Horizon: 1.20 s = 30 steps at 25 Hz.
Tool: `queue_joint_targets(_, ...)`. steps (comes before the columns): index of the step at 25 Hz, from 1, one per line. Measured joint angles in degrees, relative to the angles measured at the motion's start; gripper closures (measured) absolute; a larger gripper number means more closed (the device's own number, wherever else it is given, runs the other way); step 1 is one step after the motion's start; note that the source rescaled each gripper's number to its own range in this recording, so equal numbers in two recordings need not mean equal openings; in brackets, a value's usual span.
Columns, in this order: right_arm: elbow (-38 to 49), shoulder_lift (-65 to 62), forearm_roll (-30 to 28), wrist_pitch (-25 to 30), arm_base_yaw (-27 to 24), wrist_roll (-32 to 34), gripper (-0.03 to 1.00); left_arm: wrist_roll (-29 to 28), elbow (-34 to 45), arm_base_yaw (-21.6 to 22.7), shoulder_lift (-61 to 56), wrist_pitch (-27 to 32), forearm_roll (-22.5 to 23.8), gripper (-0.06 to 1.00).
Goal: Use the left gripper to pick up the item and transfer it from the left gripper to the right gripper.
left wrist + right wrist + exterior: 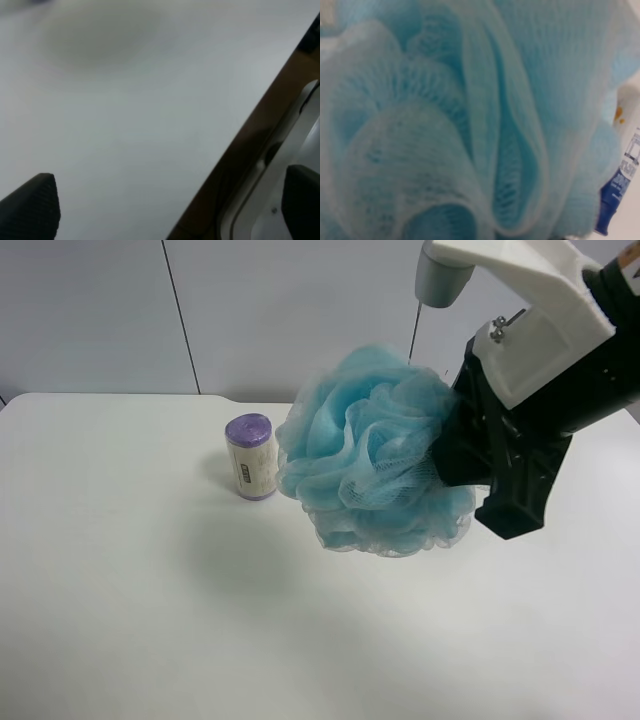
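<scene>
The light blue mesh bath pouf (372,452) hangs above the white table (140,620), held at its right side by the black jaws of my right gripper (455,445) on the white arm housing. The pouf fills the right wrist view (470,120), so the jaws themselves are hidden there. My left gripper (170,210) shows only as two black fingertips (32,207) set wide apart over bare table, with nothing between them. The left arm is out of the exterior high view.
A purple-topped cylinder roll (249,456) stands upright on the table just left of the pouf. A white-and-navy tube (620,187) shows behind the pouf in the right wrist view. The table's edge (240,165) runs diagonally under the left gripper.
</scene>
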Motion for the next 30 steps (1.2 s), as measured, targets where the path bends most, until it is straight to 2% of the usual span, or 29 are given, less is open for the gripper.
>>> queue_joint_targets(4,0.00,0.00,0.00,-0.11,0.00,0.00,0.87,-1.42,5.08,0.00,-5.12,-2.26,-0.69,0.07)
queue_joint_targets(11,0.00,0.00,0.00,-0.43,0.00,0.05,0.88,-2.39,7.35,0.00,-12.79,-7.83,-0.76,0.07)
queue_joint_targets(24,0.00,0.00,0.93,-0.50,0.00,0.68,0.89,-3.23,8.04,0.34,-13.33,-9.08,-0.76,0.07)
queue_joint_targets(27,0.00,0.00,1.00,-0.57,0.00,3.27,0.89,-3.23,8.04,4.49,-13.33,-9.08,-0.76,0.07)
queue_joint_targets(30,0.00,0.00,0.87,-0.56,0.00,7.30,0.89,-3.23,8.04,12.80,-13.33,-9.08,-0.76,0.07)
